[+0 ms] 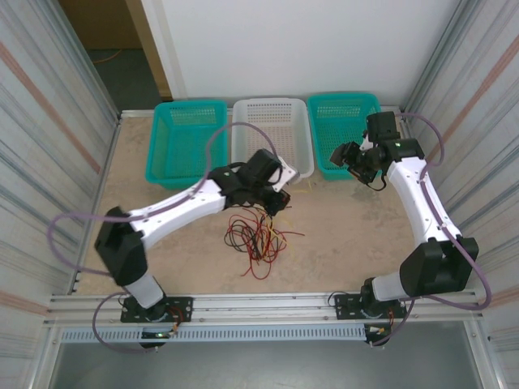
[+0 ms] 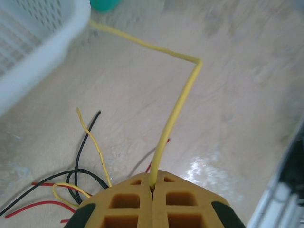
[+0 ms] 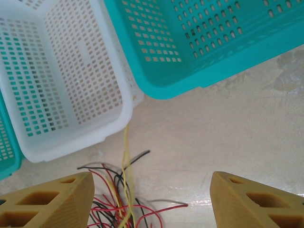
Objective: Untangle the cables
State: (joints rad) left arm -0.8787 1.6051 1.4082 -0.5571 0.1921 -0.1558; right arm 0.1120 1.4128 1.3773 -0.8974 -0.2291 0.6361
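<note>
From above, the cables (image 1: 258, 235) lay in one red, black and yellow knot on the table (image 1: 349, 235), so the untangling looked barely begun. The left arm reached across, with the left gripper (image 1: 276, 203) raised above the knot's far edge. The right gripper (image 1: 354, 158) hung near a teal basket (image 1: 345, 109).

At the left wrist, the jaws were pinched tight on the yellow cable (image 2: 176, 107), which ran off toward the white basket (image 2: 42, 47).

At the right wrist, the fingers stood wide apart and empty, with the tangle lying below them.
</note>
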